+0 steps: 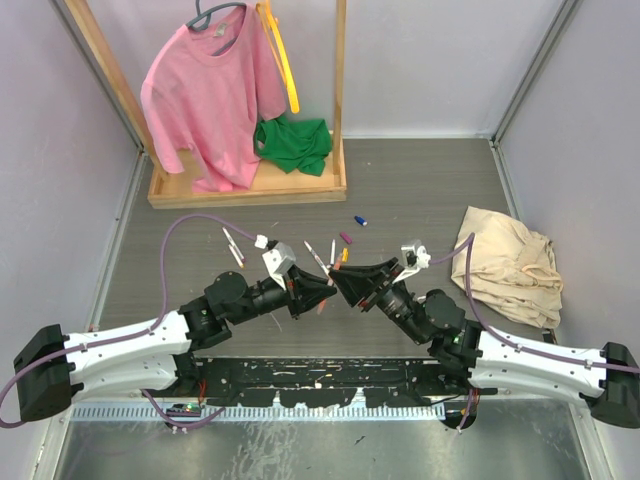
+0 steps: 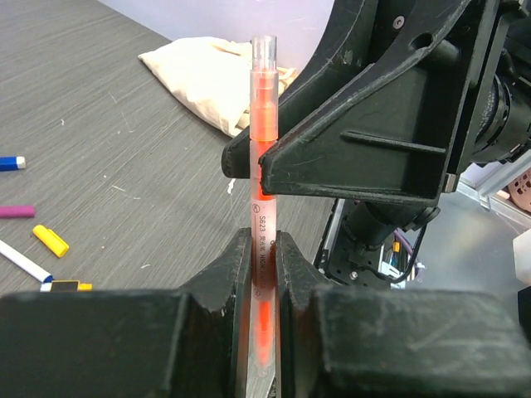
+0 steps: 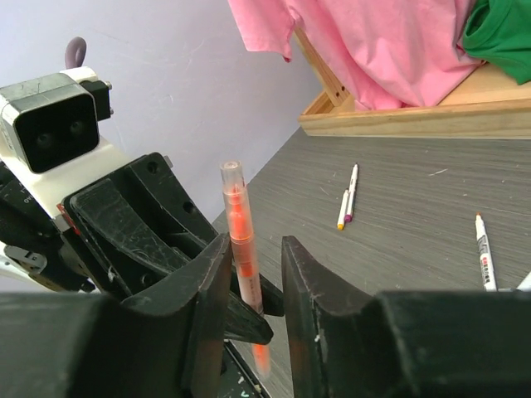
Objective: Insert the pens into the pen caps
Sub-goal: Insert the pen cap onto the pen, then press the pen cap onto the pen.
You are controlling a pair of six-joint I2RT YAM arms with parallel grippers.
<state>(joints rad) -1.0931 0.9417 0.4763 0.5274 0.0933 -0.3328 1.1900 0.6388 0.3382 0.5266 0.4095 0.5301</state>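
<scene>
An orange pen (image 2: pixel 262 166) stands upright between my two grippers, with a clear cap over its orange tip (image 3: pixel 235 199). My left gripper (image 2: pixel 264 249) is shut on its lower barrel. My right gripper (image 3: pixel 253 257) is open around the same pen. Its left finger lies against the barrel and a gap shows on the other side. In the top view both grippers (image 1: pixel 322 285) (image 1: pixel 342 283) meet nose to nose at the table's middle. Blue (image 2: pixel 10 162), magenta (image 2: pixel 17 211) and yellow (image 2: pixel 50 240) pen caps lie on the table. Loose pens (image 3: pixel 348 195) (image 3: pixel 485 253) (image 1: pixel 232 246) lie to the left of them.
A beige cloth (image 1: pixel 510 265) lies at the right. A wooden rack (image 1: pixel 250 185) stands at the back with a pink shirt (image 1: pixel 210 90), a green cloth (image 1: pixel 293 143) and a yellow strap (image 1: pixel 285 60). Purple walls close in on both sides.
</scene>
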